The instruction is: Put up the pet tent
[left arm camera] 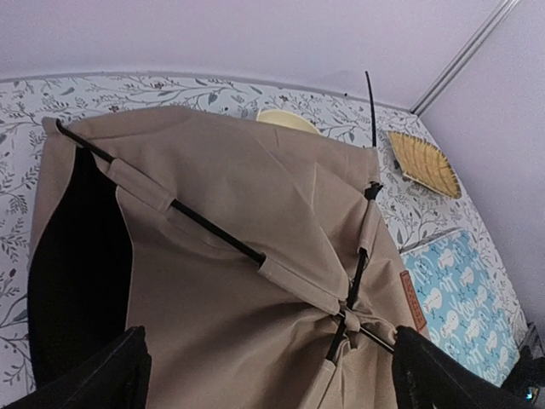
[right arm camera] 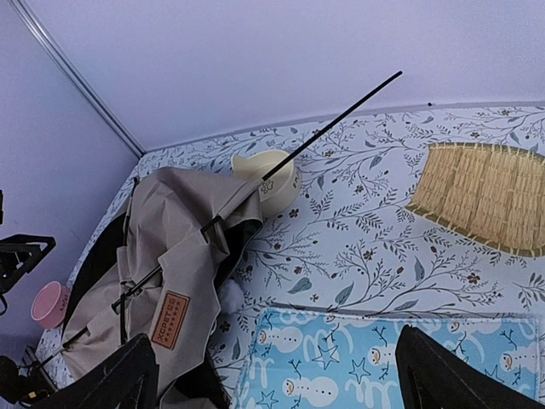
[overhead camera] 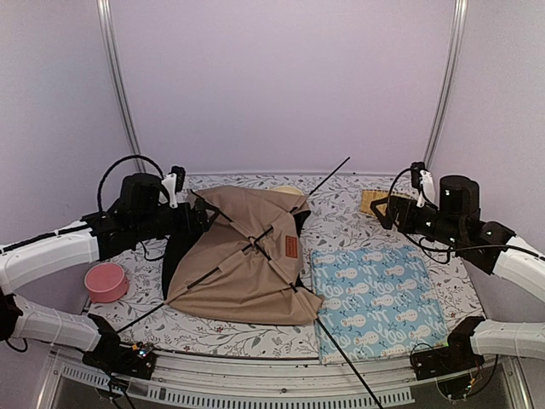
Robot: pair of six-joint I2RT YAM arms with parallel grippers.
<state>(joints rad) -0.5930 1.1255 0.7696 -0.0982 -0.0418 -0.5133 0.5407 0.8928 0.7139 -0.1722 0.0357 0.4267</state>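
So the beige fabric pet tent (overhead camera: 243,264) was lying slumped on the left-middle of the floral-print table (overhead camera: 341,217), not standing. Its thin black poles (overhead camera: 255,247) crossed on top, and one end poked out past the near edge. The top camera gave the layout: a light blue snowman-print mat (overhead camera: 379,298) right up against the tent's right corner, a round pink bowl (overhead camera: 106,282) off to the left, and both arms over the far half of the table.

The left wrist cam had a closer look at the black lining (left arm camera: 77,273) gaping along the tent's side, and the fabric sleeves the poles ran through. The left gripper (left arm camera: 268,362) had its fingers spread wide over the tent; I couldn't really tell if they touched the fabric.

The right wrist cam showed the cream bowl (right arm camera: 277,175) tucked against the tent's far edge, most of the woven straw tray (right arm camera: 485,196), the brown label patch (right arm camera: 173,319), and a whitish blob under the fabric, maybe the pom-pom. The right gripper (right arm camera: 277,371) was spread apart too, gripping nothing, above the mat's far edge.
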